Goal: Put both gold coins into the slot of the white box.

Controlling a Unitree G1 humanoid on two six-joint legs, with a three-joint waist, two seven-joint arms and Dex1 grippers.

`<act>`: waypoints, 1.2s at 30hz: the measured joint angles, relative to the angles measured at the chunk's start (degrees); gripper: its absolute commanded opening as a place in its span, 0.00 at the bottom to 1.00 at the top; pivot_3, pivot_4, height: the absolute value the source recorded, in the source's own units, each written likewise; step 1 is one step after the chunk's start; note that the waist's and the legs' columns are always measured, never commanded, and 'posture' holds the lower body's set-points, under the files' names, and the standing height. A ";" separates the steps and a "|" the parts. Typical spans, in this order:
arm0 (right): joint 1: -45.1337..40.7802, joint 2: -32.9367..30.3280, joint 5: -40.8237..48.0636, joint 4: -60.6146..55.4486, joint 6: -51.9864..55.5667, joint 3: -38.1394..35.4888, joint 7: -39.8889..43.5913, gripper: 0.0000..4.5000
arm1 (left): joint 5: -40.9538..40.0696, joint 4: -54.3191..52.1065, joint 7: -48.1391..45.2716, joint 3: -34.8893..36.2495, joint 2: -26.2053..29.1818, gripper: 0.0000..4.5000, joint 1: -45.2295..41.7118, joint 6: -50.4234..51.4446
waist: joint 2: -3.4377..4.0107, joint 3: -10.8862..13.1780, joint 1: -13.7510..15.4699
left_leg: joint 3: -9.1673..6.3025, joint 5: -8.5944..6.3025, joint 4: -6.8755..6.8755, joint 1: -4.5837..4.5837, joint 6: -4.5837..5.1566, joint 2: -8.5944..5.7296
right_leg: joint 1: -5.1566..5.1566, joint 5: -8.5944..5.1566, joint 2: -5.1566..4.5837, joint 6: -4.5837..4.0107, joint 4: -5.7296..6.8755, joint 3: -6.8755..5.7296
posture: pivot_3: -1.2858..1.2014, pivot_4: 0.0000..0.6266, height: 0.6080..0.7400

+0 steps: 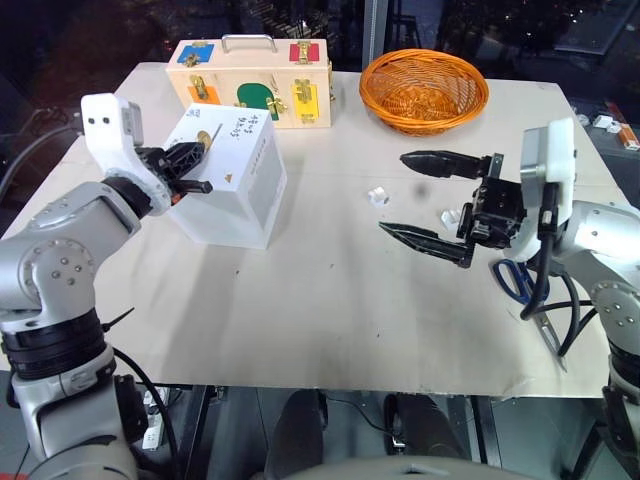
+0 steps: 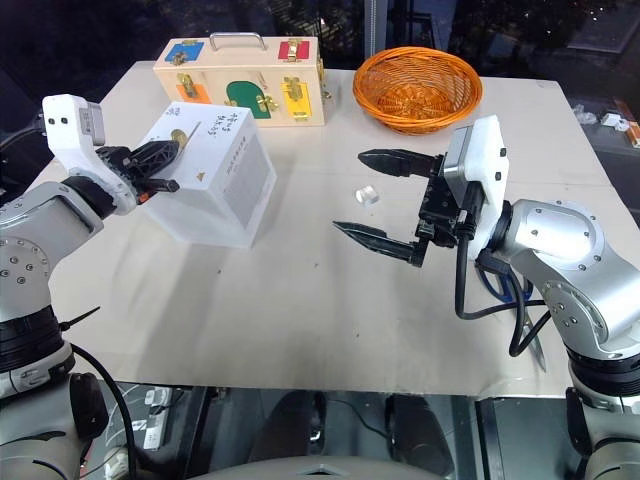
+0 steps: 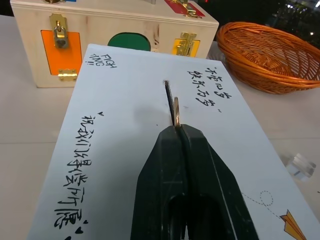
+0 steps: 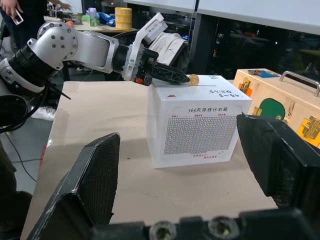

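The white box (image 1: 240, 195) stands on the table at the left, with dark writing on its top. A narrow dark slot (image 3: 167, 94) is cut through that top. My left gripper (image 3: 178, 128) is shut on a gold coin (image 3: 176, 111). It holds the coin on edge just over the near end of the slot. The right wrist view shows the same coin (image 4: 193, 79) at the left gripper's tips above the box's top edge. My right gripper (image 1: 394, 193) hangs open over the middle of the table, to the right of the box, with nothing between its fingers.
A pale wooden case (image 1: 250, 80) with coloured latches stands behind the box. An orange wicker basket (image 1: 424, 90) sits at the back right. Small clear bits (image 1: 378, 196) lie mid-table. Blue-handled scissors (image 1: 515, 280) lie under my right arm.
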 measured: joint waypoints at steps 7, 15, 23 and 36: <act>0.00 -0.06 -0.01 0.00 0.00 0.00 0.01 0.91 | 0.65 -0.16 0.19 -0.42 0.00 0.00 -0.85 1.24 | 0.00 0.00 0.01 | -0.01 0.00 0.00 0.00 0.00 0.00 | 0.00 0.00 0.00 0.00 0.01 0.00 | 0.52 0.24 0.90; 0.00 -0.09 -0.01 -0.01 0.00 0.00 0.00 0.92 | 1.71 -0.87 0.02 -1.10 -0.03 0.35 -1.51 1.99 | 0.00 0.00 0.02 | -0.01 0.00 0.01 0.00 0.00 0.00 | 0.01 0.00 0.00 0.00 0.01 0.00 | 0.52 0.24 0.90; 1.08 -0.83 -0.45 -0.85 0.34 -0.36 -1.30 0.92 | -0.73 -1.19 -2.73 0.38 -1.97 0.53 -4.75 0.55 | -0.04 -0.01 0.15 | -0.07 0.02 0.03 -0.05 -0.04 0.00 | 0.01 0.00 0.00 0.00 0.00 -0.07 | 0.52 0.24 0.90; 32.53 -5.38 1.15 -10.77 5.68 -21.88 -6.77 0.92 | -15.30 -15.12 -22.57 -5.50 0.39 0.53 8.64 1.72 | -0.03 -0.04 -0.09 | 0.01 0.13 -0.04 0.04 -0.24 -0.02 | 0.08 -0.02 -0.02 0.01 -0.05 0.02 | 0.52 0.24 0.90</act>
